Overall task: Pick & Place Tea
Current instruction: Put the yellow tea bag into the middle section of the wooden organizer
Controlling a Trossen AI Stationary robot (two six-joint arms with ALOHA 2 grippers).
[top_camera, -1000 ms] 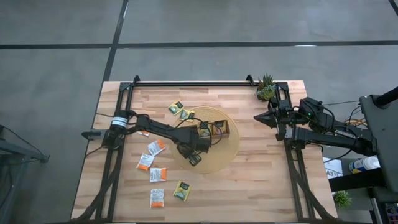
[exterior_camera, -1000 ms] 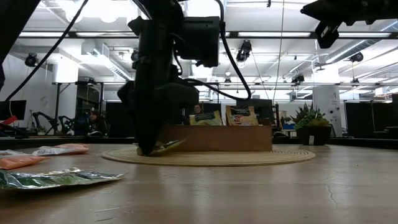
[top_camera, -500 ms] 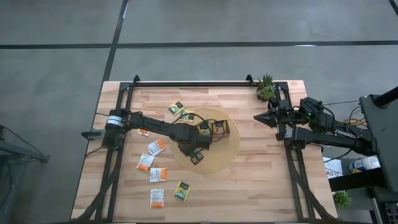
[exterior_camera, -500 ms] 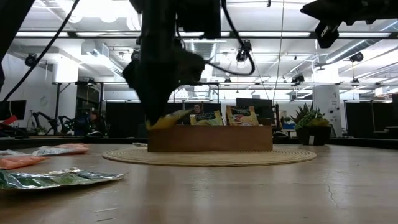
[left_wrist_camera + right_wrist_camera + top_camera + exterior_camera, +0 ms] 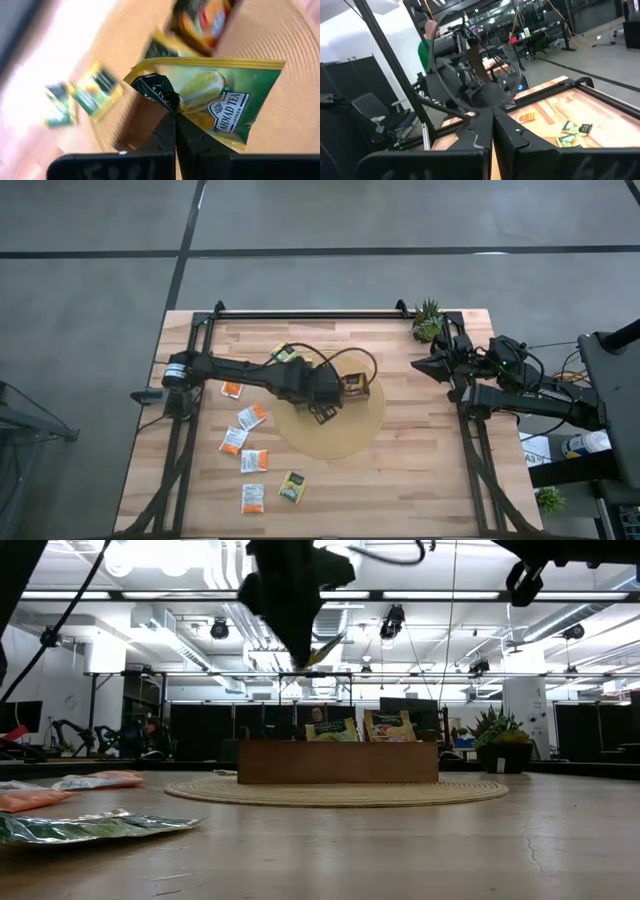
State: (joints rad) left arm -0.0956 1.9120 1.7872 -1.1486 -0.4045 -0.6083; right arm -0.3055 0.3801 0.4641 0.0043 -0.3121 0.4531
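Observation:
My left gripper [image 5: 322, 415] hangs high above the round woven mat [image 5: 335, 430], next to the brown wooden tray [image 5: 353, 387], shut on a yellow-green tea sachet [image 5: 210, 100]. In the low view the sachet [image 5: 322, 650] sticks out beside the fingertips, well above the tray [image 5: 338, 762]. Two sachets stand upright in the tray [image 5: 388, 726]. Several more sachets lie flat on the table left of the mat [image 5: 250, 417]. My right gripper [image 5: 415, 367] waits shut, raised at the table's right edge. My left gripper pinches the sachet between its two fingers at one edge, beside the dark label [image 5: 172, 107]. The fingers slant down from the table's left. The rest of the sachet reaches out past the fingertips, tilted and lifted clear of the mat and tray.
A small potted plant [image 5: 428, 320] stands at the far right corner. Two yellow-green sachets [image 5: 292, 357] lie just beyond the mat's far left rim. Orange and white sachets [image 5: 254, 460] and one yellow-green one [image 5: 292, 486] lie toward the near left. A person shows in the room behind [image 5: 425, 50].
My left gripper has risen from the mat's near left part, carrying the yellow-green sachet up, and moved a little toward the far edge and the tray, its wrist tipping as it rose. The sachet, lying at the mat before, now hangs clear above tray height.

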